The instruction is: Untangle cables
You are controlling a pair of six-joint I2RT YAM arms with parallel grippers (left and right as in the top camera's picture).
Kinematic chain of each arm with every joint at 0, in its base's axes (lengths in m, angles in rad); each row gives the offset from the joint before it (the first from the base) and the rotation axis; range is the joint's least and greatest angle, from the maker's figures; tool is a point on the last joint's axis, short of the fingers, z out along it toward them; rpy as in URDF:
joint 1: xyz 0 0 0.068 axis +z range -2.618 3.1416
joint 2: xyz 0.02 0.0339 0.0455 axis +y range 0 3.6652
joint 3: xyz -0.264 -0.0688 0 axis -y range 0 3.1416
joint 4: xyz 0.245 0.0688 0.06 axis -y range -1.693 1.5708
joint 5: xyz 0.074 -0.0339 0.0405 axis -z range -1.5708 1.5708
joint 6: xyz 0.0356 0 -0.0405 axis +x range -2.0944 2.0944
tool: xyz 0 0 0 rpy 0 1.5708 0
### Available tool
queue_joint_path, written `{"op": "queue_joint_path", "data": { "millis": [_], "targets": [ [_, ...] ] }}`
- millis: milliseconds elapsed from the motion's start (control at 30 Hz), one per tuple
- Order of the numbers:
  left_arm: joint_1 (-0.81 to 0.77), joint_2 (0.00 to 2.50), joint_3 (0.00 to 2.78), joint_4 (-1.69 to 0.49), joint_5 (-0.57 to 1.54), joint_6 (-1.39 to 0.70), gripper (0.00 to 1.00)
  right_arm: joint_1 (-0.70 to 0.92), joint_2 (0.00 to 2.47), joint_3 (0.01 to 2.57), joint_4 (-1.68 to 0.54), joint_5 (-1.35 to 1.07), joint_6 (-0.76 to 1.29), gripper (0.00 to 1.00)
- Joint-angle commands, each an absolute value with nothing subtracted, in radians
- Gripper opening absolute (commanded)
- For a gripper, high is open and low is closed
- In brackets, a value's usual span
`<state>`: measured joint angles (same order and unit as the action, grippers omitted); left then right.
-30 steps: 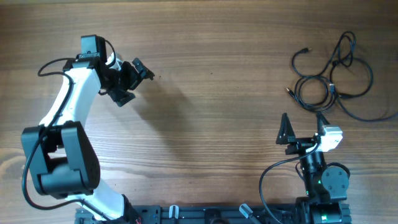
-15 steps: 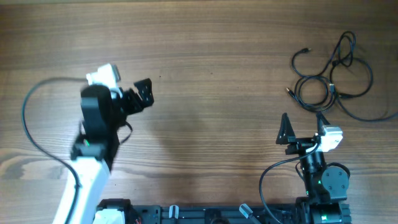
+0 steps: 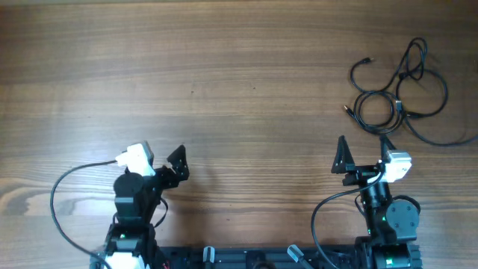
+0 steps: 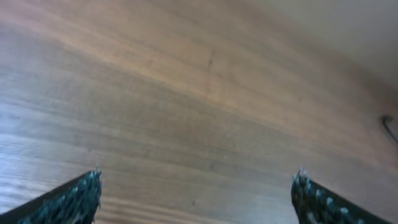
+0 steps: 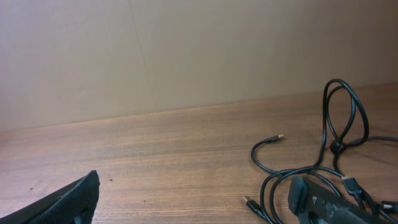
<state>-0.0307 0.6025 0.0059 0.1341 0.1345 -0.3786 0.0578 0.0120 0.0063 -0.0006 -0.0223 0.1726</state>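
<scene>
Spread wide and holding nothing: left gripper at seven o'clock, right gripper at five. Sprawled in tangled loops at two o'clock on the table: cables.

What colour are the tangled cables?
Black; the thin tangled cables show best in the right wrist view.

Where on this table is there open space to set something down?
Everything left of the cables is bare table: the far edge, the middle, and the strip between the left arm and the right arm. Crowding is only at the far right, where the cables loop beyond the right arm.
</scene>
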Motion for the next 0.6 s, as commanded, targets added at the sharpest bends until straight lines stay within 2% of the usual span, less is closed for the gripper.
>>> {"op": "queue_joint_path", "data": {
  "millis": [0,100,267,367,567],
  "targets": [
    [-0.028,0.36,0.006,-0.051,0.089,-0.323,1.0,0.063,0.004,0.005,0.003,-0.032,0.186,1.0],
    [-0.029,0.153,0.006,-0.073,0.078,-0.238,1.0,0.063,0.004,0.005,0.003,-0.032,0.186,1.0],
    [-0.029,0.006,0.006,-0.074,0.084,-0.07,1.0,0.063,0.004,0.005,0.003,-0.032,0.186,1.0],
    [-0.029,0.003,0.006,-0.072,0.103,0.024,1.0,0.063,0.004,0.005,0.003,-0.032,0.186,1.0],
    [-0.028,0.004,0.006,-0.072,0.088,0.045,1.0,0.062,0.004,0.005,0.003,-0.032,0.186,1.0]
  ]
}}
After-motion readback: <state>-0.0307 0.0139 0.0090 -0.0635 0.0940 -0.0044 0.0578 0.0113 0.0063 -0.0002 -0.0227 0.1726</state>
